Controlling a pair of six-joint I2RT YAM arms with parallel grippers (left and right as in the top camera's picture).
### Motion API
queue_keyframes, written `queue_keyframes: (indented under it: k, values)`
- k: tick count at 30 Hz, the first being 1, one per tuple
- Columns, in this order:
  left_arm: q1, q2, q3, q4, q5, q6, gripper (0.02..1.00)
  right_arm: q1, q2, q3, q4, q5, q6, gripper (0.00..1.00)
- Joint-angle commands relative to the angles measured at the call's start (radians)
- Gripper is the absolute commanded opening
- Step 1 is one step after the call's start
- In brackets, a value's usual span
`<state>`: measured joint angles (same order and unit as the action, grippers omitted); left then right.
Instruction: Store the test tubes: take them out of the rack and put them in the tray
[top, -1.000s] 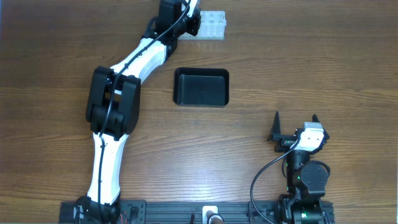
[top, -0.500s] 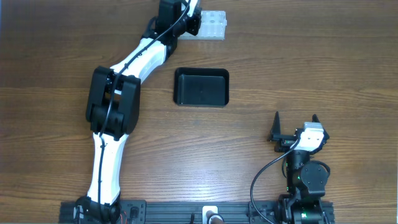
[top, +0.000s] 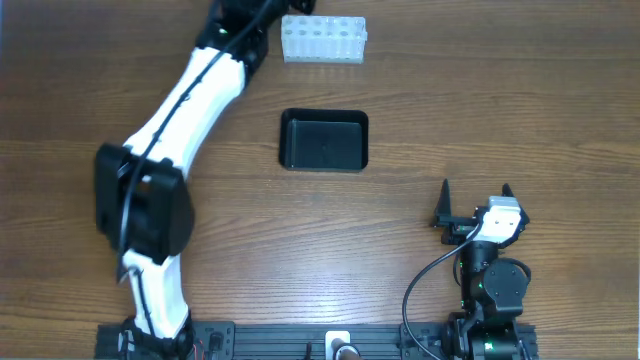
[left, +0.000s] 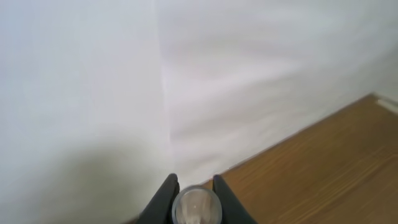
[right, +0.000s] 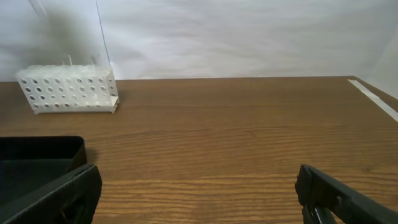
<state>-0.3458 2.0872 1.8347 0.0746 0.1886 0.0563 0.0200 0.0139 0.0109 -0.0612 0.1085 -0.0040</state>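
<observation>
1. The left end effector (left: 194, 184) is closed on a test tube (left: 196, 209). In the left wrist view the tube shows end-on, as a clear round rim between the two dark fingers and touching both.
2. In the top view the left arm (top: 190, 95) reaches to the far side of the tabletop (top: 520, 100). Its end effector is at about 9 o'clock from the rack (top: 323, 40), near it but apart.
3. The tray (top: 324, 140) lies at 6 o'clock from the rack, near the middle of the tabletop.
4. The right end effector (top: 474, 203) is at about 4 o'clock from the tray and well apart from it. Its fingers are spread wide and it holds nothing.
5. The top edge of the top view cuts off the left end effector. The tube's length is hidden behind its own round end. I cannot tell whether other tubes stand in the rack.
6. The rack is a pale, translucent block with rows of round holes on its top and side. The tray is black and rectangular, with rounded corners and a low wall. The tabletop is brown wood grain, and a plain white wall (left: 249, 74) stands behind it.
</observation>
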Motion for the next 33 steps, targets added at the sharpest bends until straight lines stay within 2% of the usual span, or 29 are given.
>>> queue_keyframes:
  k: [1, 7, 12, 15, 18, 33]
  values:
    - [0.001, -0.153, 0.005, -0.158, 0.016, -0.040, 0.119, 0.003, -0.008, -0.006, -0.003, 0.012, -0.001, 0.993]
    - [-0.028, -0.210, 0.005, -0.530, -0.008, -0.128, 0.134, 0.003, -0.008, -0.006, -0.003, 0.012, -0.001, 0.991]
    - [-0.076, -0.172, 0.003, -0.800, -0.164, -0.308, 0.104, 0.003, -0.008, -0.006, -0.003, 0.012, -0.001, 0.991]
    - [-0.105, -0.135, 0.003, -0.887, -0.233, -0.385, 0.097, 0.003, -0.008, -0.006, -0.003, 0.012, -0.001, 0.991]
    - [-0.126, -0.095, 0.003, -0.919, -0.274, -0.409, 0.104, 0.003, -0.008, -0.006, -0.003, 0.012, -0.001, 0.993]
    - [-0.148, 0.069, 0.002, -0.925, -0.276, -0.409, 0.121, 0.003, -0.008, -0.006, -0.003, 0.012, -0.001, 0.993]
